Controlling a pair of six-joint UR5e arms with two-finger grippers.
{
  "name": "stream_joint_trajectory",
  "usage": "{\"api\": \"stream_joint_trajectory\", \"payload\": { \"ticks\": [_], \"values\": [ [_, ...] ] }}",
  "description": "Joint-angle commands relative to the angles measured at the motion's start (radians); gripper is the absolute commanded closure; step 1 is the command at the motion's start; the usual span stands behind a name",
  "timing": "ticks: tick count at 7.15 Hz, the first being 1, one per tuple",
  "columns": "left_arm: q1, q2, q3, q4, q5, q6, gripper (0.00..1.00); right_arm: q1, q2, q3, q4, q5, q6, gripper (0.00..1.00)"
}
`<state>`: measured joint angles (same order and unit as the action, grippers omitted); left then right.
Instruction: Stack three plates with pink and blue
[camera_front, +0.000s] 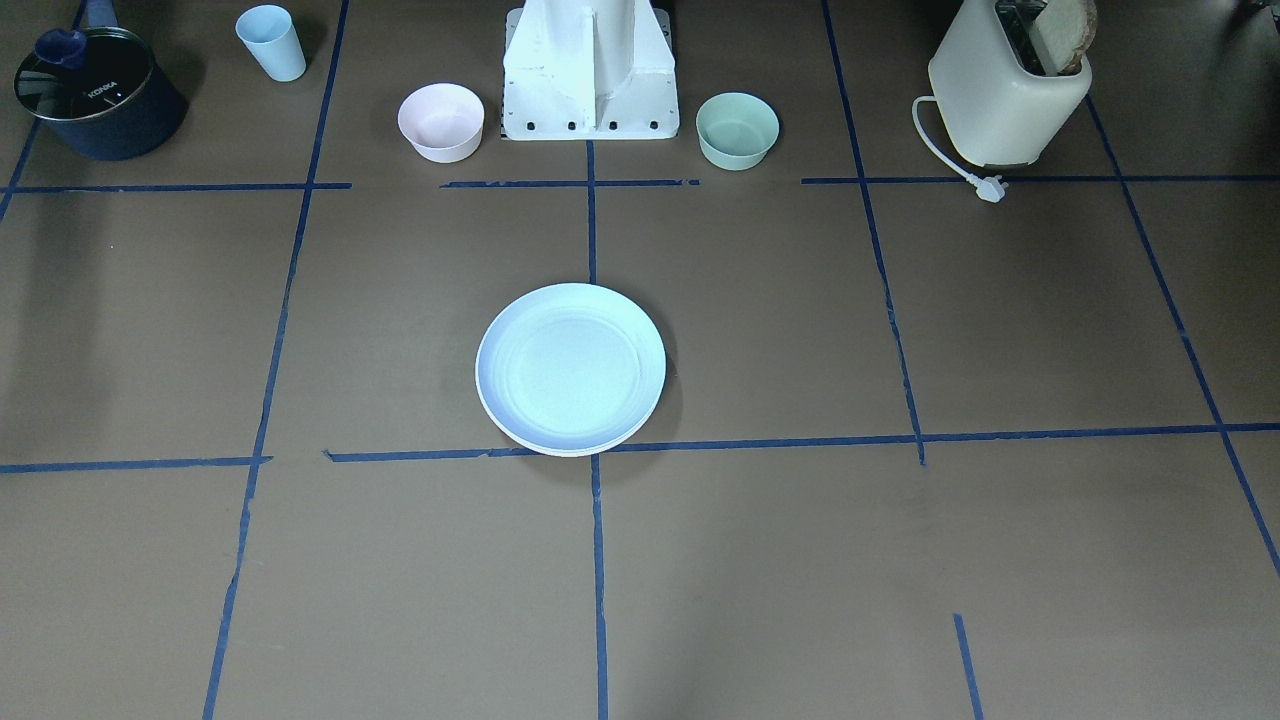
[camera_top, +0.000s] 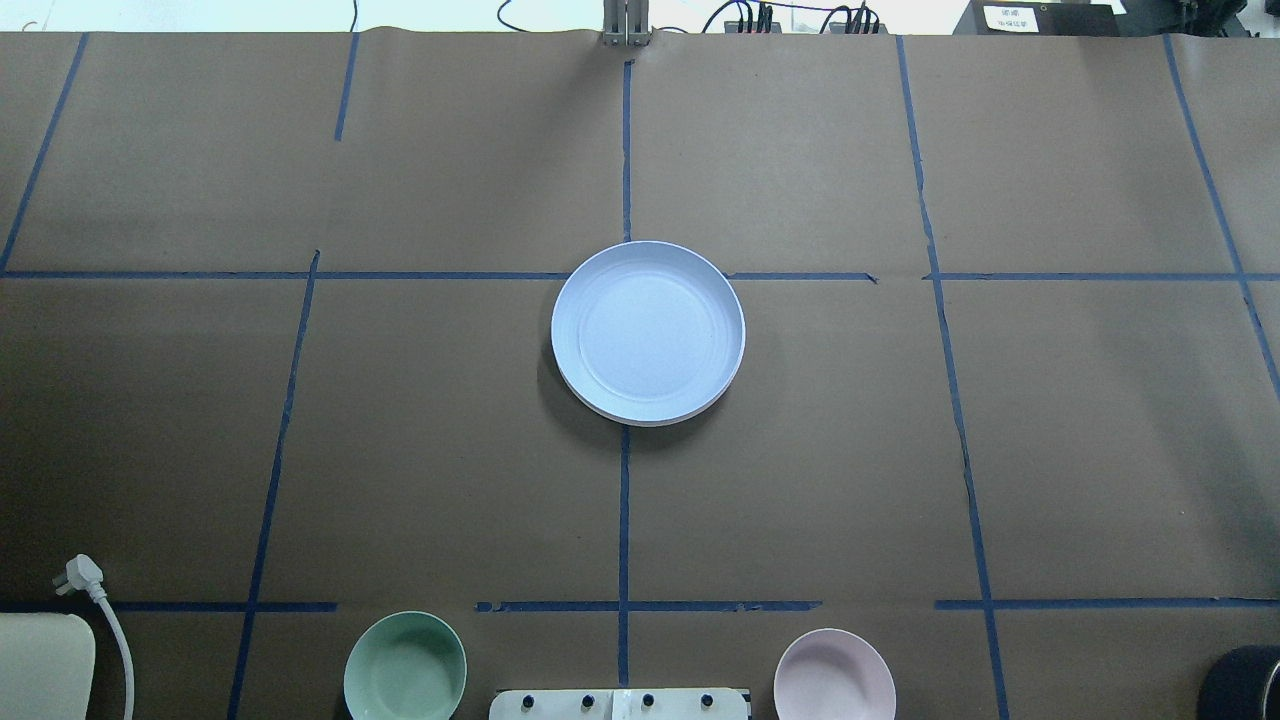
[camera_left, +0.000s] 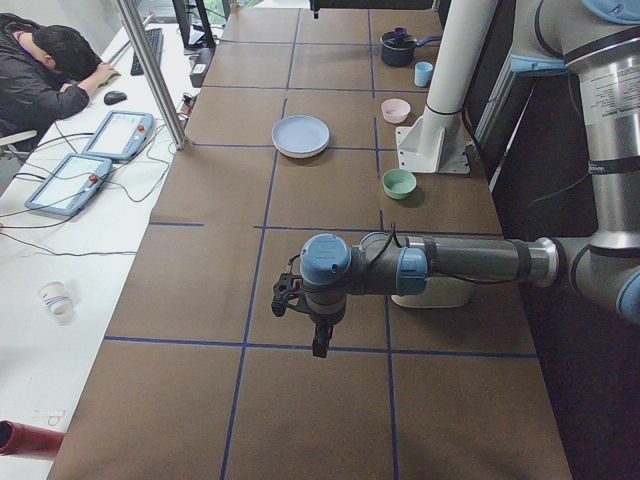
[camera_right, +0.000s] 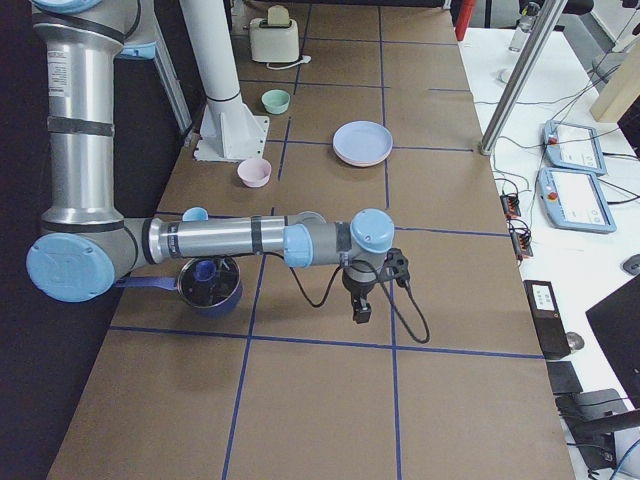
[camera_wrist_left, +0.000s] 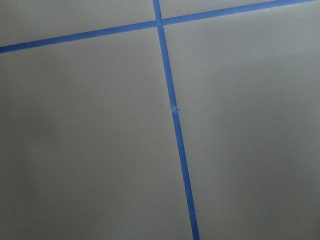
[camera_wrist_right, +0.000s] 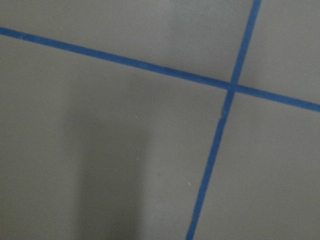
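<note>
A pale blue plate (camera_front: 570, 368) lies at the table's middle, on top of a stack; it also shows in the overhead view (camera_top: 648, 330). A cream-white rim (camera_front: 560, 447) shows under its near edge. The pink plate is hidden. My left gripper (camera_left: 318, 335) shows only in the exterior left view, hanging over bare table far from the plates; I cannot tell whether it is open or shut. My right gripper (camera_right: 360, 312) shows only in the exterior right view, also far from the plates (camera_right: 362, 142); I cannot tell its state. Both wrist views show only brown table and blue tape.
Along the robot's edge stand a small pink bowl (camera_front: 441, 122), a green bowl (camera_front: 737, 130), a pale blue cup (camera_front: 271, 42), a dark lidded pot (camera_front: 95, 92), a cream toaster (camera_front: 1010, 90) with its cord, and the white robot base (camera_front: 590, 75).
</note>
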<state>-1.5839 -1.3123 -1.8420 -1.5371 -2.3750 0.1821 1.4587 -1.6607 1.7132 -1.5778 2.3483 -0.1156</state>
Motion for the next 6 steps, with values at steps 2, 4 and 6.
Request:
{"api": "stream_joint_trajectory", "payload": {
  "ticks": [2,4,6],
  "values": [
    [-0.001,-0.001,-0.014,0.101,-0.006,-0.001,0.00,0.035,-0.057,0.005,0.007,-0.027,-0.042,0.00],
    [0.001,-0.001,-0.008,0.086,-0.007,0.002,0.00,0.035,-0.070,-0.015,0.082,-0.032,-0.052,0.00],
    [0.001,-0.001,-0.017,0.089,-0.006,0.008,0.00,0.034,-0.074,-0.015,0.084,-0.027,-0.038,0.00]
  ]
}}
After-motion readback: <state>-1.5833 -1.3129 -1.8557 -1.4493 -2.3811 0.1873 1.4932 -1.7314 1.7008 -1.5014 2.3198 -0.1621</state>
